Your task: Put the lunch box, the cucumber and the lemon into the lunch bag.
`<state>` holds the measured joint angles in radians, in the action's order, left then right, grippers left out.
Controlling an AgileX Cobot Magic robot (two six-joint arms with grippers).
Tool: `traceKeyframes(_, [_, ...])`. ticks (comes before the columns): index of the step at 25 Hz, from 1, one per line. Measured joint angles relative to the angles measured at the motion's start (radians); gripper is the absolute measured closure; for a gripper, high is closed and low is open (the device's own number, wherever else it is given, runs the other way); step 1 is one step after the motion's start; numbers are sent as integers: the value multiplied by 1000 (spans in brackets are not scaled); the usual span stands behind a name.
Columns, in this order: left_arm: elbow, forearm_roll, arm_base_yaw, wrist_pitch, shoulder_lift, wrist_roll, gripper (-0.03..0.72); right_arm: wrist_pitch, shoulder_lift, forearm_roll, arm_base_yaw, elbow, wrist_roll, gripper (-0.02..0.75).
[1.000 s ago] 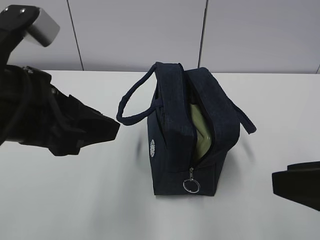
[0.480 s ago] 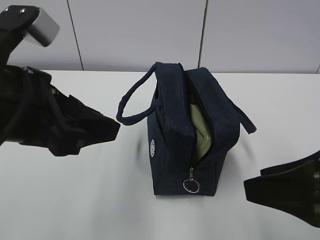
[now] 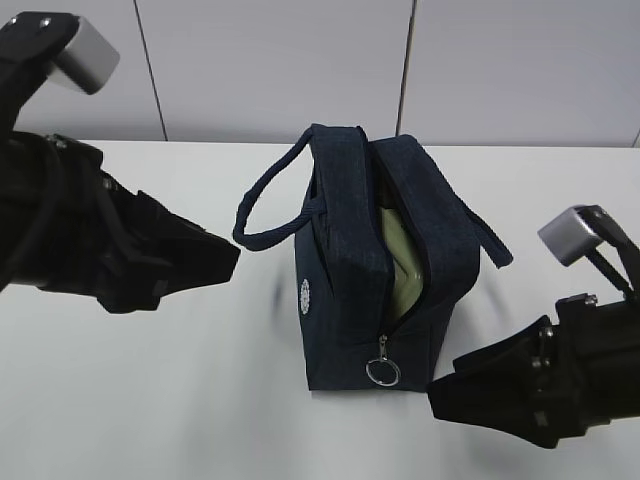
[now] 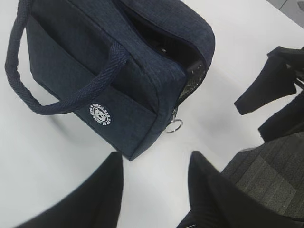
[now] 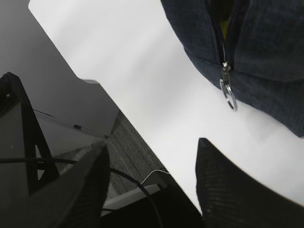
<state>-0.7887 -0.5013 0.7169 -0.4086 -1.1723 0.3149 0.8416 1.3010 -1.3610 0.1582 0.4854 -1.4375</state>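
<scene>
— What does the lunch bag (image 3: 385,265) look like from where you stand?
— Dark navy, boxy, upright on the white table (image 3: 150,400), top unzipped, silver ring pull (image 3: 382,371) hanging at the near end. The lunch box (image 3: 398,262) shows pale green inside.
— And the grippers?
— Left gripper (image 4: 154,166) hovers beside it, jaws spread, empty. Right gripper (image 5: 152,156) sits near the ring, jaws apart too, holding nothing

Lunch box (image 3: 400,262) mostly hidden inside lunch bag (image 3: 345,300); cucumber unseen.
</scene>
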Motion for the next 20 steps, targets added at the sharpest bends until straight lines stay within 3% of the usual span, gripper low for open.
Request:
traceKeyframes(9, [0,-2,0,0,0,0,392,-12,141,-169,0,2,-266,305])
traceKeyframes(20, [0,-2,0,-2,0,0,395,-137,288,-214,82,80,-354,305])
